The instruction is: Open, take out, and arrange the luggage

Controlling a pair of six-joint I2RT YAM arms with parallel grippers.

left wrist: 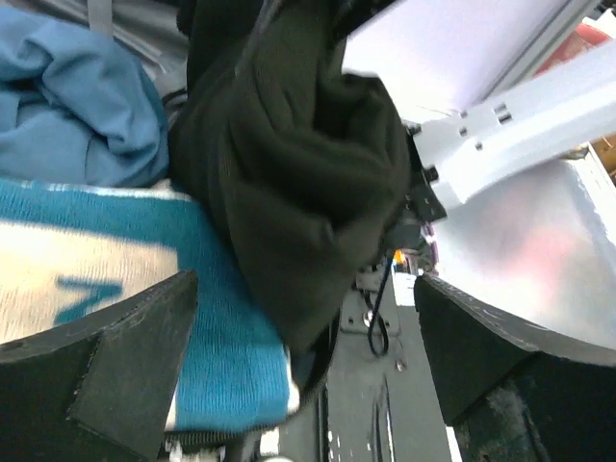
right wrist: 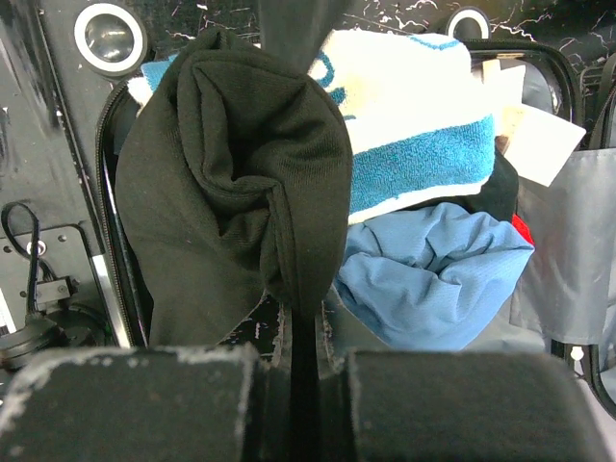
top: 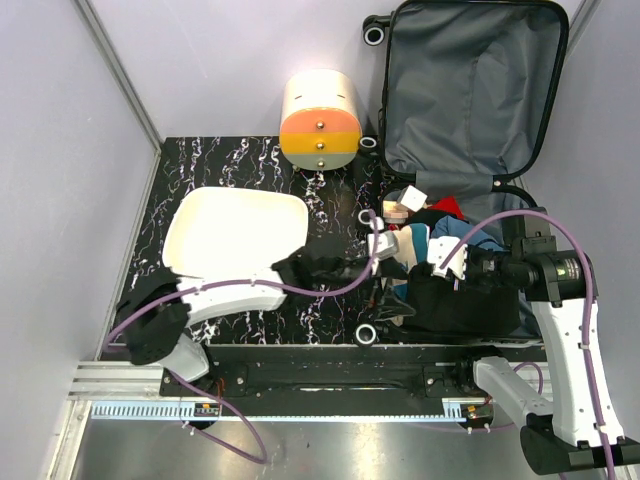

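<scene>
Black marbled table (top: 250, 165), luggage (top: 470, 90) lying open at its right side, lid raised at the back, clothes heaped inside, right gripper (right wrist: 303, 356) pinched tight on black garment (right wrist: 221, 192), left gripper (left wrist: 308, 318) spread wide, holding nothing, beside striped towel (right wrist: 414, 125), white tray (top: 235, 230) at left.

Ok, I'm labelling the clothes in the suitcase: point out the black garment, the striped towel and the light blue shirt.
black garment (right wrist: 231, 192), right wrist view, its folded middle.
striped towel (right wrist: 423, 164), right wrist view, its teal band.
light blue shirt (right wrist: 433, 265), right wrist view, its crumpled centre.
</scene>
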